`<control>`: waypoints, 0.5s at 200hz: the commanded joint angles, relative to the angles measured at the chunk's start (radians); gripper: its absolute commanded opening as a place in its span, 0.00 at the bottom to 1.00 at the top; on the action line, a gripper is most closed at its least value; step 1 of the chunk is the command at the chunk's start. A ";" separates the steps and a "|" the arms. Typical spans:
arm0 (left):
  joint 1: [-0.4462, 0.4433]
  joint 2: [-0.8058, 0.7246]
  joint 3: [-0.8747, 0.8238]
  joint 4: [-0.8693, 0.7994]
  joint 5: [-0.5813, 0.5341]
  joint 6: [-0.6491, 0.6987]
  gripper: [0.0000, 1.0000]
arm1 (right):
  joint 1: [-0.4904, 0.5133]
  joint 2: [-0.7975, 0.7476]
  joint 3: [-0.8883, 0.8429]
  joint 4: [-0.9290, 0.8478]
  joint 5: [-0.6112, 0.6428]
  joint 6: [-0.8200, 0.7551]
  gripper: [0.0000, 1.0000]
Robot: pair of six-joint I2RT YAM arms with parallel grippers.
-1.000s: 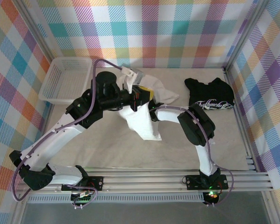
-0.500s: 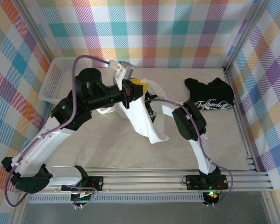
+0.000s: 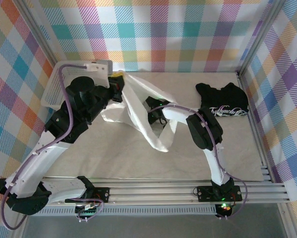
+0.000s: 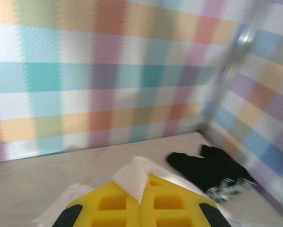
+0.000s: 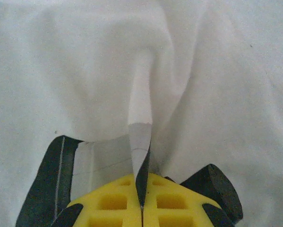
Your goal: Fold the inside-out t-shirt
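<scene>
Left grip: my left fingers (image 4: 146, 204) are closed tight on a small peak of white cloth, held up above the far left part of the counter (image 3: 113, 158).
Right grip: my right fingers (image 5: 148, 196) are pressed together on a thin fold of the same cloth, toward the far edge near the counter's middle.
Where it is: the inside-out t-shirt (image 3: 138, 114) hangs stretched between my two grips. Its lower end trails onto the middle of the counter, well apart from the black t-shirt (image 3: 222, 101) by the far right corner.
Weight: light, I judge, so it is no strain on either pinch.
Stiffness: soft and limp. It sags and creases and will keep no shape until it is laid flat.
Slip: a thin pinch could slide out under a hard pull. It is not fragile.
Where to hold: hems, shoulder seams or corners, where doubled cloth gives more bite. I cannot tell which part each grip has now.
</scene>
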 commanded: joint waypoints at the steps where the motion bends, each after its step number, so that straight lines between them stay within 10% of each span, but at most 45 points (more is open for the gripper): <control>1: 0.117 -0.011 -0.045 0.037 -0.108 -0.073 0.00 | -0.010 -0.156 -0.081 0.013 -0.123 -0.031 0.00; 100: 0.579 0.251 -0.205 0.094 0.290 -0.368 0.00 | -0.010 -0.464 -0.391 0.137 -0.334 -0.094 0.00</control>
